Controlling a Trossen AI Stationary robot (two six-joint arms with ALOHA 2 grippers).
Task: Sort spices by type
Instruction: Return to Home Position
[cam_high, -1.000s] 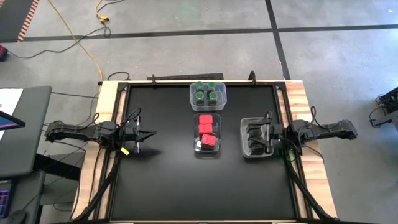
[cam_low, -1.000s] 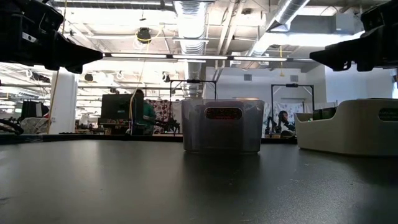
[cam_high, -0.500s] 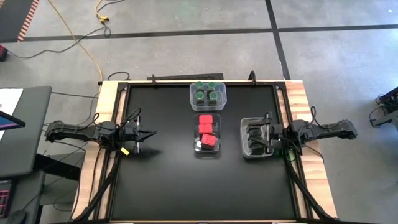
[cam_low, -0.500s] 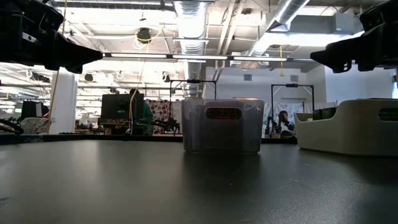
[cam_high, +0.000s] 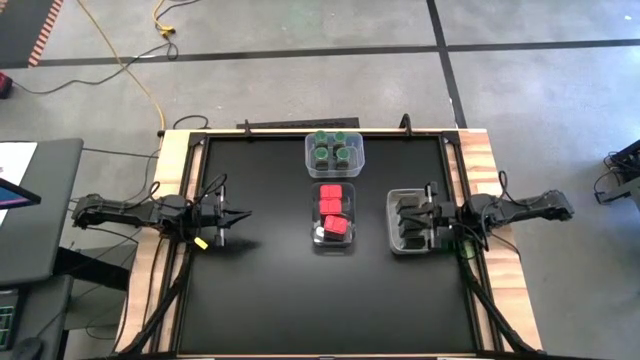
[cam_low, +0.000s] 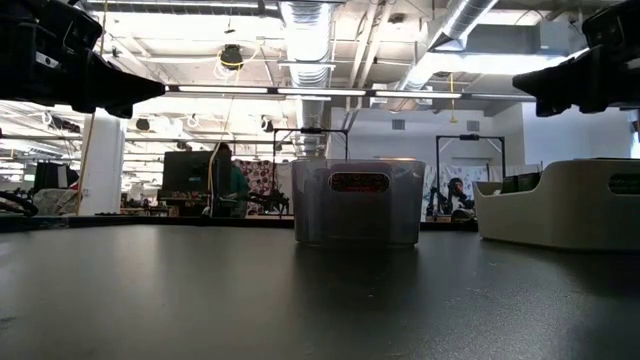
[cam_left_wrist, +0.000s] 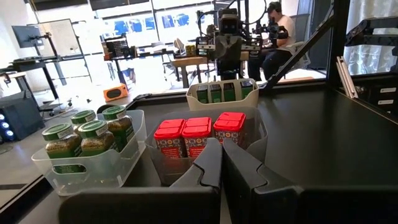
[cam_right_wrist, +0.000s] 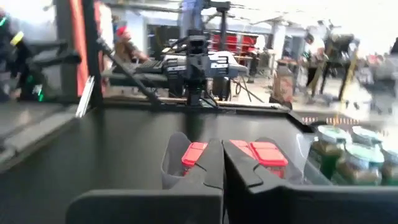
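High view shows the spices (cam_high: 335, 205) sorted by kind mid-tabletop (cam_high: 260, 300), both tools closed and empty, left tool (cam_high: 244, 213) clear at left, right tool (cam_right_wrist: 222, 146) above the gray bin (cam_high: 391, 231), whose rim it could snag if it pulls back low.

L end effector (cam_left_wrist: 219, 148) closed; red cans (cam_left_wrist: 200, 134) in tub (cam_left_wrist: 154, 163); green-lid jars (cam_left_wrist: 87, 134) in adj. tub (cam_left_wrist: 81, 173).

High cam: overhead, straight down, far enough out to frame the whole table (cam_high: 260, 300) and both arms. Low cam: tabletop height, level, facing the clear bin (cam_low: 356, 225) of red seasoning cans (cam_left_wrist: 199, 132) mid-table, with the room behind. Wrist cams face each other across the table: the left one sees the right arm (cam_left_wrist: 229, 37), the right one sees the left arm (cam_right_wrist: 196, 62). All four views share that bin.
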